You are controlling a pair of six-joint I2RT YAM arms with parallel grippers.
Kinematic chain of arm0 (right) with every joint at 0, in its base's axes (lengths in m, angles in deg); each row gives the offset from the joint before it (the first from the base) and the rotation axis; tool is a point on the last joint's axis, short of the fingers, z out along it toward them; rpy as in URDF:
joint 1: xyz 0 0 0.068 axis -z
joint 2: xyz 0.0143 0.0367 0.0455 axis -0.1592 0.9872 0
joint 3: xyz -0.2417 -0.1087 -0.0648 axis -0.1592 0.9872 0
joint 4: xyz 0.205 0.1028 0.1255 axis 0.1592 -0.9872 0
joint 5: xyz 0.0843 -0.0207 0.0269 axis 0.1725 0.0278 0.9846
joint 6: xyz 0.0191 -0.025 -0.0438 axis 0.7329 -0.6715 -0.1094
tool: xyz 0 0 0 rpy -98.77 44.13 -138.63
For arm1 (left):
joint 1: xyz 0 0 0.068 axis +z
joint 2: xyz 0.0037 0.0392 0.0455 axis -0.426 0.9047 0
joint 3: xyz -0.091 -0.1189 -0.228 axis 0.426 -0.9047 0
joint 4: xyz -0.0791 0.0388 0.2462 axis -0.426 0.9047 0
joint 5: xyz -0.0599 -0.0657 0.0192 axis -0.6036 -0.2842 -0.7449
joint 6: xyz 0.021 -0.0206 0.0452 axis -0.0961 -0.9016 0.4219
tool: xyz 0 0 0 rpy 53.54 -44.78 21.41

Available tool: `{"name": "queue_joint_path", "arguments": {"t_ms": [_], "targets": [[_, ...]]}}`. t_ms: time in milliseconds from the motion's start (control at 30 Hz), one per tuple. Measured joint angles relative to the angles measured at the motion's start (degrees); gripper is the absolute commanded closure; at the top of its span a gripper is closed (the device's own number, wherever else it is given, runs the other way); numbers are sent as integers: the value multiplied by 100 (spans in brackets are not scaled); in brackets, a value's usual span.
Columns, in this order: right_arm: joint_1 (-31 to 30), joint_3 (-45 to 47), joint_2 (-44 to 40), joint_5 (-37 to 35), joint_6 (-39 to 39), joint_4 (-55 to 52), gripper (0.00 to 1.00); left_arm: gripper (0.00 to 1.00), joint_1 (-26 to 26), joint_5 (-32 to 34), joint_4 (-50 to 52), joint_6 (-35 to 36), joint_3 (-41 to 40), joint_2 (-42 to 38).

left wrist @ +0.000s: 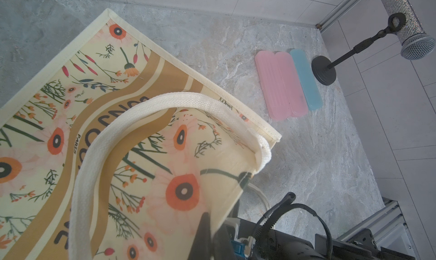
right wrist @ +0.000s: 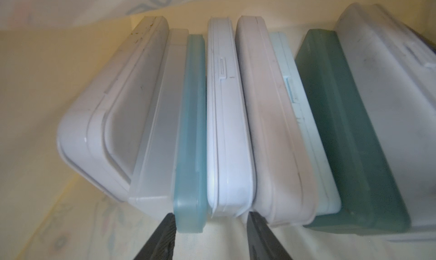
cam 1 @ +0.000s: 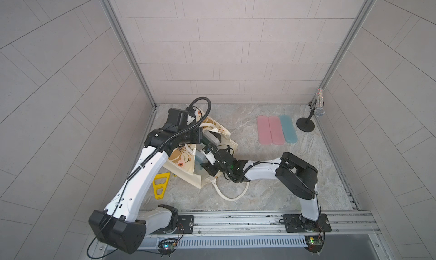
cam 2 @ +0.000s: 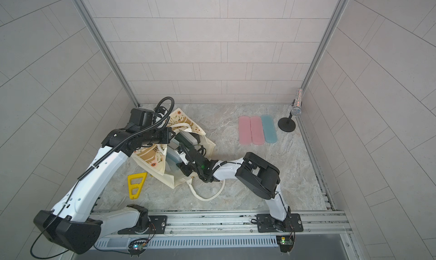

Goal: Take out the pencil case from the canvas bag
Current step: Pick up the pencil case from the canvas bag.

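Observation:
The canvas bag [cam 1: 182, 158] [cam 2: 151, 158] lies on its side at the left of the table, mouth toward the right arm. My left gripper [left wrist: 212, 237] [cam 1: 201, 138] is shut on the edge of the bag's printed upper wall [left wrist: 118, 152] and holds it lifted. My right gripper [right wrist: 211, 225] [cam 1: 204, 151] is inside the bag and stands open. Several pencil cases stand on edge in a row there. The ends of a teal pencil case [right wrist: 191, 129] and a white one [right wrist: 226, 129] sit between the fingertips [right wrist: 166, 237].
Two pink cases [cam 1: 270, 130] and a blue one [cam 1: 287, 129] lie side by side at the back right. A glittery microphone on a black stand [cam 1: 319, 110] is in the back right corner. A yellow triangular tool [cam 1: 161, 183] lies by the bag, whose rope handle [cam 1: 233, 195] trails toward the front.

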Motion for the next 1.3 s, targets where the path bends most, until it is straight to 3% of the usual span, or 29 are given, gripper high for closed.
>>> {"name": "queue_joint_path", "arguments": {"t_ms": [233,533,633,900,1300], "targets": [[42,-332,153,107,2,-225,48,100,2,39,24,2,0,0],[125,-385,212,538,111,-103,62,100,2,61,79,4,0,0],[142,-328,212,544,142,15,62,100,2,61,83,4,0,0],[125,-308,212,223,166,7,48,100,0,57,90,4,0,0],[177,-859,542,452,192,-59,57,100,0,55,101,11,0,0]]}}
